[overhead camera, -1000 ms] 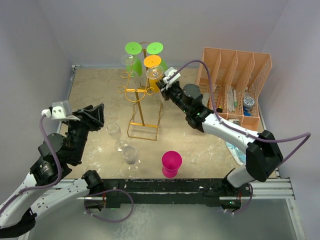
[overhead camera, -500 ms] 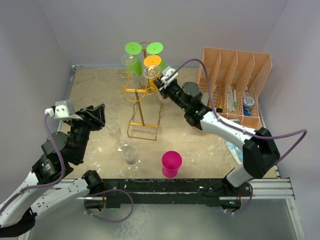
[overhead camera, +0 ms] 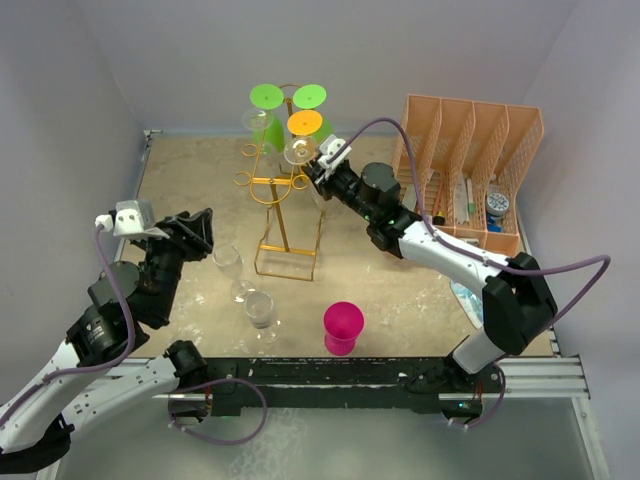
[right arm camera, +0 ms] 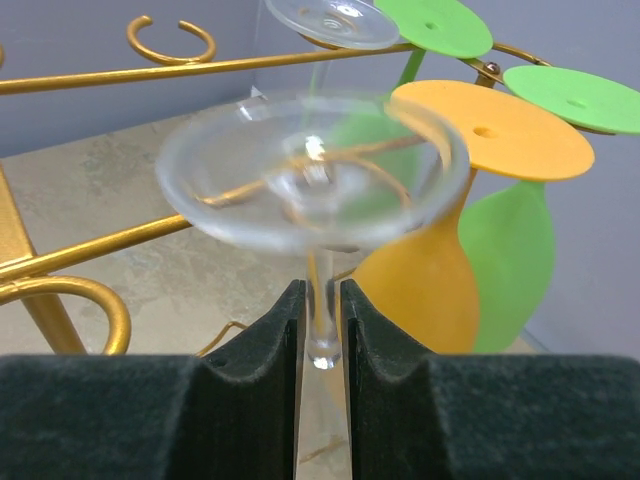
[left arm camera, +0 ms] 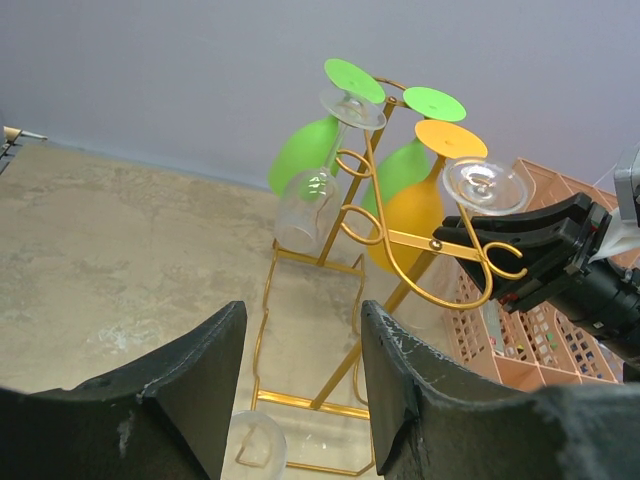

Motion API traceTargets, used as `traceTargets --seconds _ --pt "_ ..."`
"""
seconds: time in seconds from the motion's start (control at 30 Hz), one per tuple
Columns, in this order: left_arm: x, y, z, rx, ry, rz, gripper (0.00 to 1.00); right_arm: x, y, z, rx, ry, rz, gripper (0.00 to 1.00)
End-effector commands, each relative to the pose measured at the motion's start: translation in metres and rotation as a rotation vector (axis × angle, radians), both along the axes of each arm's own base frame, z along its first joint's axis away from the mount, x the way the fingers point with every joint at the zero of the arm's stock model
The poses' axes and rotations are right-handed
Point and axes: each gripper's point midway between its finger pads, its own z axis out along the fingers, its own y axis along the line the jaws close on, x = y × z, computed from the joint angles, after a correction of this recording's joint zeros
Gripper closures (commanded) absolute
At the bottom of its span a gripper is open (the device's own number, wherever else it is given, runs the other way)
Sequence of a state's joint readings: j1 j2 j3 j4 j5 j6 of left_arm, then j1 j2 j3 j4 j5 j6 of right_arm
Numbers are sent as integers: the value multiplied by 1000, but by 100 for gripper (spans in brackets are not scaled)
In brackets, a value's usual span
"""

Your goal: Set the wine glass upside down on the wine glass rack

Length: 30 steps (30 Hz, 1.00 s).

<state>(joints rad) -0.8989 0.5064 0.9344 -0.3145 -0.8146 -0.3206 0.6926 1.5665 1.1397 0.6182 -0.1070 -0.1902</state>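
The gold wire wine glass rack (overhead camera: 285, 215) stands at the back middle of the table. Two green glasses (overhead camera: 268, 98) and an orange one (overhead camera: 305, 122) hang upside down on it, and a clear one (left arm camera: 312, 195) too. My right gripper (overhead camera: 318, 168) is just opening around the stem of a clear wine glass (overhead camera: 300, 150), held foot up beside a curled side hook (left arm camera: 490, 270). In the right wrist view the stem (right arm camera: 322, 300) runs between the pads under the round foot (right arm camera: 312, 180). My left gripper (overhead camera: 200, 232) hovers open and empty, left of the rack.
Two clear glasses (overhead camera: 227, 260) (overhead camera: 260, 308) stand upright on the table in front of my left gripper. A pink cup (overhead camera: 343, 325) sits near the front edge. A peach mesh organizer (overhead camera: 470, 160) stands at the back right, behind my right arm.
My right gripper has carried the clear glass a little left, closer to the rack's hook. My left arm has shifted slightly.
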Motion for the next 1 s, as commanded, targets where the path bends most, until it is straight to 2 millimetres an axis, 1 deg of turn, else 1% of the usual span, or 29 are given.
traceTargets --seconds 0.0,0.03,0.2,0.33,0.47,0.57,0.67,0.77,0.83,0.9,0.93,0.97 --pt "0 -5 1 2 -3 -20 53 -2 5 37 67 -55 35 77" --pt "0 -5 1 2 -3 -20 53 -1 5 34 64 -47 31 77" --pt "0 -4 1 -1 -3 -19 53 -1 6 34 91 -30 34 77" --pt "-1 -3 2 -7 -5 -19 53 -2 1 36 122 -26 13 75" --pt "-2 -3 3 -16 -9 -23 53 -4 -5 39 153 -33 -9 66" --pt "-3 -2 5 -23 -14 -27 53 -6 -10 35 164 -26 -23 58" --pt "-4 -2 5 -26 -15 -29 53 -9 -18 31 178 -16 -47 54" --pt "-3 -3 4 -26 -15 -34 53 -19 -28 28 199 -12 -56 54" --pt "-3 -4 5 -27 -15 -36 53 -30 -36 35 234 -25 -53 53" --pt "-4 -5 5 -29 -16 -43 53 -36 -43 34 243 -16 -62 53" --pt "-4 -5 5 -31 -17 -45 53 -38 -47 38 255 -10 -72 53" --pt "-4 -6 5 -32 -17 -48 53 -40 -52 27 246 17 -91 52"
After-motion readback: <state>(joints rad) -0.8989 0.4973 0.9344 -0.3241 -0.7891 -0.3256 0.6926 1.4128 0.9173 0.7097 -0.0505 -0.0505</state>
